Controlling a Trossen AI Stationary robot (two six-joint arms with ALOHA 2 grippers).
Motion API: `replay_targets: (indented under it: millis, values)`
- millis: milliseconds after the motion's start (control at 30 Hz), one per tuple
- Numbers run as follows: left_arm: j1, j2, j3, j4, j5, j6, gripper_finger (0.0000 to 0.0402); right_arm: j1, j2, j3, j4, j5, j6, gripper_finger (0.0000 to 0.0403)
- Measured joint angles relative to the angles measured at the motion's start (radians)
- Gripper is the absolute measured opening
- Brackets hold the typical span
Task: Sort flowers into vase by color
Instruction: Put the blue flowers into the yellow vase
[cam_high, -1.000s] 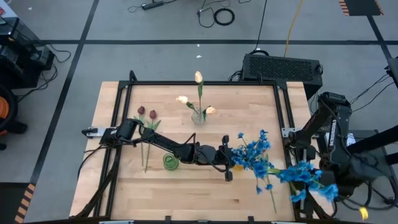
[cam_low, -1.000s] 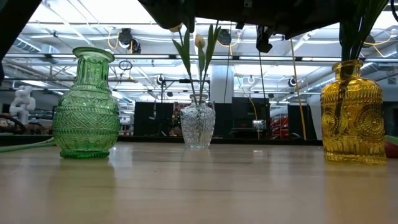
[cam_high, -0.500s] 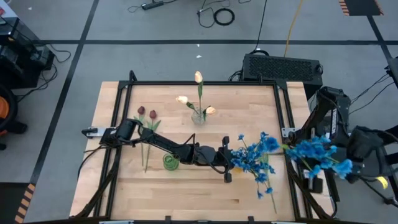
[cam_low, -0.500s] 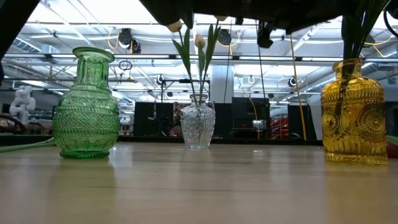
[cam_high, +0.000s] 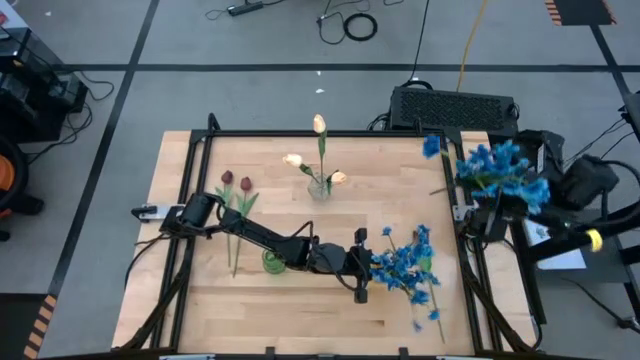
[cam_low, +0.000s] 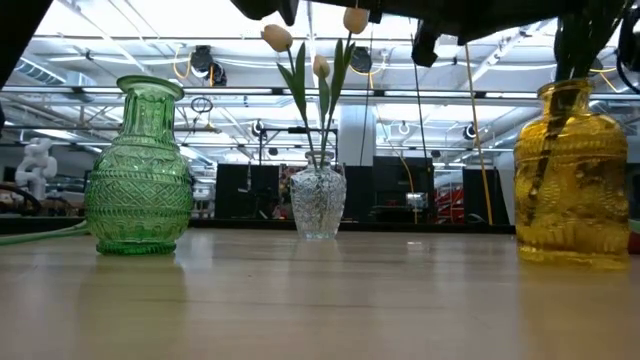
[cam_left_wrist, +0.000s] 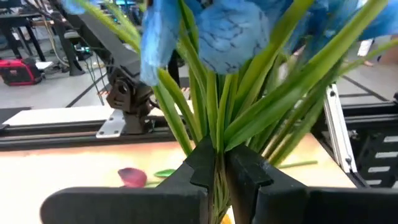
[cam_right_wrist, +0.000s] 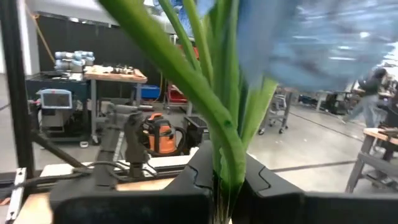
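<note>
My left gripper (cam_high: 362, 268) (cam_left_wrist: 216, 177) reaches across the table's middle and is shut on the blue flowers (cam_high: 402, 265) standing in the yellow vase (cam_low: 570, 175). My right gripper (cam_right_wrist: 227, 183) is shut on a second blue bunch (cam_high: 495, 170), held in the air over the table's right edge. Cream-peach tulips (cam_high: 318, 150) stand in the clear vase (cam_low: 318, 200). Two dark red tulips (cam_high: 236, 185) lie flat on the table's left part. The green vase (cam_high: 275, 262) (cam_low: 137, 165) stands on its base beside my left arm. My left gripper pinches the blue flowers' green stems (cam_left_wrist: 219, 140) between its two fingers, below the blooms, coming level from the table's left. The stems run down into the yellow vase, and the blooms stand above the fingers. My right gripper pinches the second bunch's green stems (cam_right_wrist: 231, 155) between its two fingers, across them. The bunch is lifted clear of the table. In the high view the blooms hide the place of contact.
A black frame rail (cam_high: 455, 200) runs along the table's edges. A black box (cam_high: 455, 108) sits behind the far right corner. A dark red tulip (cam_left_wrist: 132, 177) lies on the wood near the yellow vase.
My right gripper has carried its blue bunch from off the table's near right corner up and toward the far edge, along the right side. My left gripper has moved slightly toward the near edge with its stems, and the yellow vase has shifted with them.
</note>
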Motion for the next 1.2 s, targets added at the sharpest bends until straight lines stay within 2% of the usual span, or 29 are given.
replay_targets:
  millis: [67,167,300,400,500,833,1200]
  values:
    - [-0.008,0.0,0.0,0.012,0.0,0.006,0.0031,-0.021,-0.04,0.0,-0.126,-0.004,0.098,0.0008]
    - [-0.016,0.0,0.0,0.046,-0.002,0.027,0.0031,-0.053,-0.092,0.0,-0.406,-0.017,0.374,0.0008]
    - [-0.015,0.0,0.0,0.049,-0.027,0.035,0.0031,-0.08,-0.129,0.0,-0.898,-0.05,0.917,0.0008]
    - [-0.014,0.001,0.0,0.057,-0.033,0.054,0.0031,-0.082,-0.12,-0.005,-1.227,0.001,1.342,0.0008]
    - [-0.015,0.001,0.0,0.065,-0.033,0.063,0.0031,-0.082,-0.092,-0.044,-1.392,0.037,1.626,0.0008]
    - [-0.017,0.001,0.0,0.069,-0.033,0.106,0.0031,-0.082,-0.081,-0.288,-1.355,0.073,2.04,0.0008]
    - [-0.034,0.001,0.0,0.073,-0.033,0.166,0.0031,-0.081,-0.03,-0.413,-1.079,0.079,2.078,0.0008]
